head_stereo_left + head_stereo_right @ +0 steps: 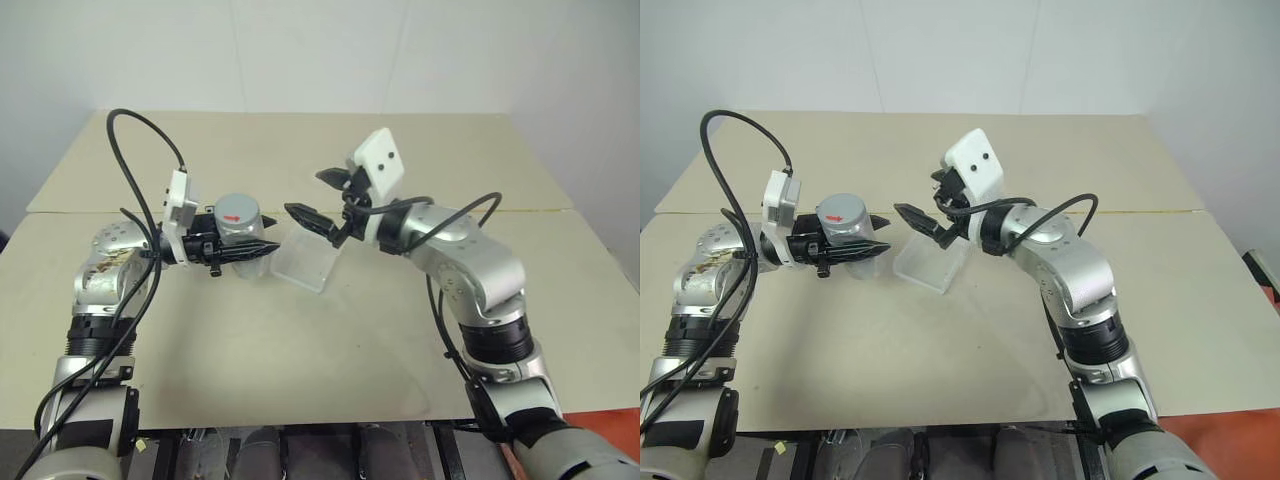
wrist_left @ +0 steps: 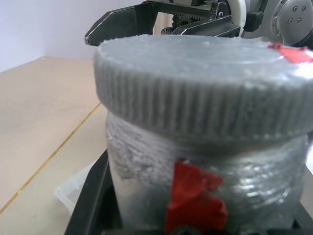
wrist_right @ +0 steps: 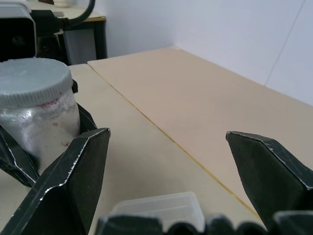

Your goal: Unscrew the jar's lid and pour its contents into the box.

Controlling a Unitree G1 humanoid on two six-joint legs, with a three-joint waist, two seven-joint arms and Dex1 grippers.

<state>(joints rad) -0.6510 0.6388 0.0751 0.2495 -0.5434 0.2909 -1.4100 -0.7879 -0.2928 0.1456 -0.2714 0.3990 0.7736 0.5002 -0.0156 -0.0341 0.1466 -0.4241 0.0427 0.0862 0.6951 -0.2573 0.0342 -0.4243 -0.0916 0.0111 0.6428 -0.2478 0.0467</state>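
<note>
My left gripper (image 1: 266,234) is shut on the jar (image 1: 240,230), holding it upright above the table. The jar is a frosted silvery cylinder with a red label (image 2: 195,203). Its ribbed grey lid (image 2: 205,93) sits on top and bears a small red mark (image 1: 233,216). The contents are hidden inside the jar. My right gripper (image 1: 305,192) stands open just to the right of the jar, level with the lid, its fingers (image 3: 73,181) apart and touching nothing. The clear plastic box (image 1: 305,262) lies on the table below the right gripper.
The beige table (image 1: 330,340) has a seam line (image 1: 560,210) running across it behind the arms. Black cables (image 1: 135,170) loop over both wrists. A white wall stands behind the table's far edge.
</note>
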